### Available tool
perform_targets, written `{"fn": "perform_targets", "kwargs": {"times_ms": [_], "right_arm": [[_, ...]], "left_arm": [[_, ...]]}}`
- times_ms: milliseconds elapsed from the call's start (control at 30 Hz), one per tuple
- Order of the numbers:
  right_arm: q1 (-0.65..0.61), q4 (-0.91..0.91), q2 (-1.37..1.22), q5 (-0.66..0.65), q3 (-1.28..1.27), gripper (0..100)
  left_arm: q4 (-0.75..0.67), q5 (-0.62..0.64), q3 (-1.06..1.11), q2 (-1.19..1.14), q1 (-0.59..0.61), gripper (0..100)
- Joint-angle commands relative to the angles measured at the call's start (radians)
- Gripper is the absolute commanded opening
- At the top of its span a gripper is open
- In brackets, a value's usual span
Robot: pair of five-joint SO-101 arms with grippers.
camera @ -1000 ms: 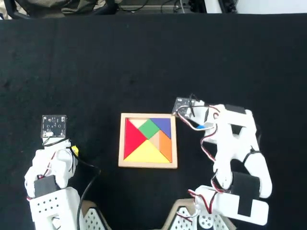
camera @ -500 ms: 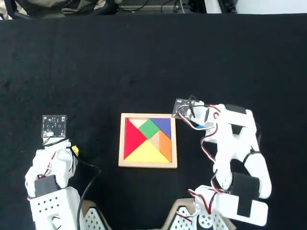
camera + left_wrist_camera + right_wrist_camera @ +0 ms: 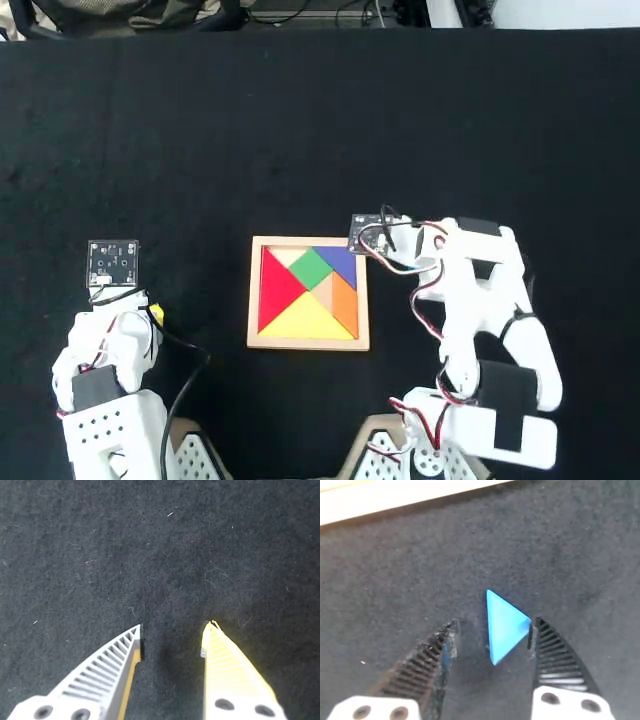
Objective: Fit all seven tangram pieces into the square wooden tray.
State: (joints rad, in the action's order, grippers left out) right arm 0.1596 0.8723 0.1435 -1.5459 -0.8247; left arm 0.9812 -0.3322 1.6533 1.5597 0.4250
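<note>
Right claw (image 3: 495, 624) now nearer tray (image 3: 395, 495), open, blue triangle (image 3: 506, 626) between its fingers.

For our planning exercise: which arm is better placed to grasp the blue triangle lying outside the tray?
Right. The blue triangle lies between the right gripper's open fingers, beside the tray. The left gripper hangs open over the table, far off.

right claw (image 3: 492, 625) | moved left | now near tray (image 3: 308, 345) top-right corner
</note>
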Motion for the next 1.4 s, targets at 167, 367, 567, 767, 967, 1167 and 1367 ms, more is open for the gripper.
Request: {"fn": "perform_targets", "kwargs": {"times_ms": [167,367,567,767,967,1167,1367], "right_arm": [[-0.008,-0.015,-0.01,0.005,0.004,22.6],[-0.008,-0.021,-0.012,-0.002,0.004,19.4],[-0.008,-0.021,-0.012,-0.037,0.01,14.2],[-0.009,-0.023,-0.012,-0.037,0.03,13.9],[-0.015,-0.021,-0.012,-0.037,0.065,1.7],[-0.054,0.005,0.004,0.011,0.096,1.1],[-0.245,0.226,0.058,0.196,0.254,1.1]], "left_arm": [[-0.018,0.008,-0.019,0.008,-0.01,20],[-0.018,0.008,-0.019,0.008,-0.01,20],[-0.018,0.008,-0.019,0.008,-0.01,20],[-0.018,0.008,-0.019,0.008,-0.01,20],[-0.018,0.008,-0.019,0.008,-0.01,20],[-0.018,0.008,-0.019,0.008,-0.01,20],[-0.018,0.008,-0.019,0.008,-0.012,20]]}}
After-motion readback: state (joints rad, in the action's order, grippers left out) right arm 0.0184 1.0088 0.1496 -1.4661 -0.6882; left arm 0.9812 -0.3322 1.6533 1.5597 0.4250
